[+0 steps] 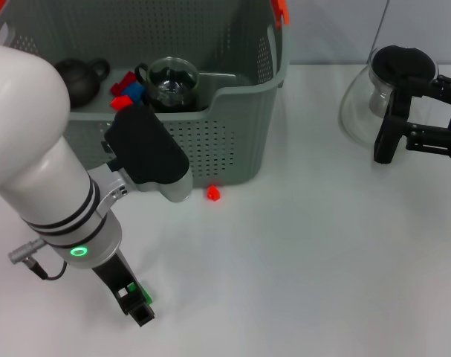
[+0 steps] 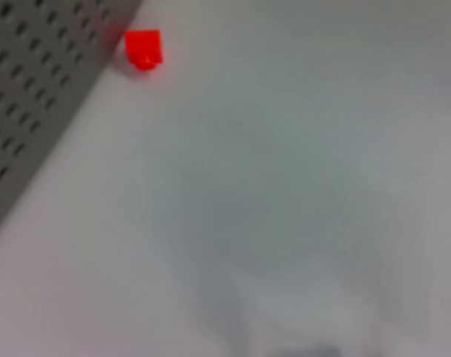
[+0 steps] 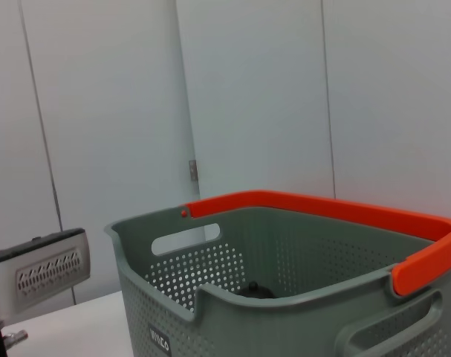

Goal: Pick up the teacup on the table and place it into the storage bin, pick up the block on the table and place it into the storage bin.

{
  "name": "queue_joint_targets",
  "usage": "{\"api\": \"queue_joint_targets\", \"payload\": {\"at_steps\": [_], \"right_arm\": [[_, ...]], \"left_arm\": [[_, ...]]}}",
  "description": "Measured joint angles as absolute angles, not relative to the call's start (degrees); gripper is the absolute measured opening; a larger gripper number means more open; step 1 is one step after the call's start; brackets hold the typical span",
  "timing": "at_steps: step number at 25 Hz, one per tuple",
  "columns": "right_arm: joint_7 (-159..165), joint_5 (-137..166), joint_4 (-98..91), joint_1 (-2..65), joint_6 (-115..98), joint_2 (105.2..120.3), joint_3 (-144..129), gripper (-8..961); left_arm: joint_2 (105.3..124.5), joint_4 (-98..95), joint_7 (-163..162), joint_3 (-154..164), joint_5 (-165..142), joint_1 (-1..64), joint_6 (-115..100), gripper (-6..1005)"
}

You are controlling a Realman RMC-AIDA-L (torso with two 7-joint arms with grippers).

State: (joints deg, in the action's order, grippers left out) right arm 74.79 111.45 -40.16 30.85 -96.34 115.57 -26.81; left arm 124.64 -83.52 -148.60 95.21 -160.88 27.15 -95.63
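My left tool [image 1: 138,303] hangs low over the white desk [image 1: 307,253] at about 7 o'clock in the head view, with something green showing between its black fingers; I cannot tell how far they are spread. The grey storage bin [image 1: 232,141] stands on the desk at 11 o'clock. Inside it I see a dark teapot [image 1: 80,78], a glass teacup [image 1: 171,82] and a few red and blue blocks [image 1: 127,91] between them. One small red block [image 1: 213,193] lies on the desk just beside the bin's front wall, at 1 o'clock from my left tool and well apart from it. My left wrist view shows that same red block [image 2: 143,49] next to the bin's perforated wall [image 2: 32,97]. My right tool [image 1: 388,134] sits at 2 o'clock with its fingers set wide, gripping nothing, beside a glass pot [image 1: 359,104]. My right wrist view looks at the bin [image 3: 284,297] with its orange-red handle [image 3: 344,212]
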Motion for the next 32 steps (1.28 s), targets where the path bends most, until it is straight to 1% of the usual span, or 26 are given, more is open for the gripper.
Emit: {"api": "queue_joint_targets", "payload": {"at_steps": [10, 18, 23, 28, 32], "right_arm": [[74.8, 111.4, -40.2, 30.8, -96.3, 115.57, -26.8, 914], [74.8, 111.4, -40.2, 30.8, -96.3, 115.57, -26.8, 915], [74.8, 111.3, -40.2, 30.7, -96.3, 115.57, -26.8, 915], [74.8, 111.2, -40.2, 30.5, -96.3, 115.5, -26.8, 915], [74.8, 111.2, -40.2, 30.2, -96.3, 115.42, -26.8, 915]], "left_arm": [[124.63, -81.3, -149.7, 97.5, -160.8, 27.7, -93.6, 751], [124.63, -80.0, -149.7, 98.5, -160.7, 27.7, -91.8, 751], [124.63, -80.1, -149.7, 98.7, -160.8, 27.7, -91.7, 598], [124.63, -80.1, -149.9, 98.7, -161.2, 28.2, -91.7, 507], [124.52, -84.7, -149.9, 97.8, -161.9, 28.2, -93.9, 434]]}}
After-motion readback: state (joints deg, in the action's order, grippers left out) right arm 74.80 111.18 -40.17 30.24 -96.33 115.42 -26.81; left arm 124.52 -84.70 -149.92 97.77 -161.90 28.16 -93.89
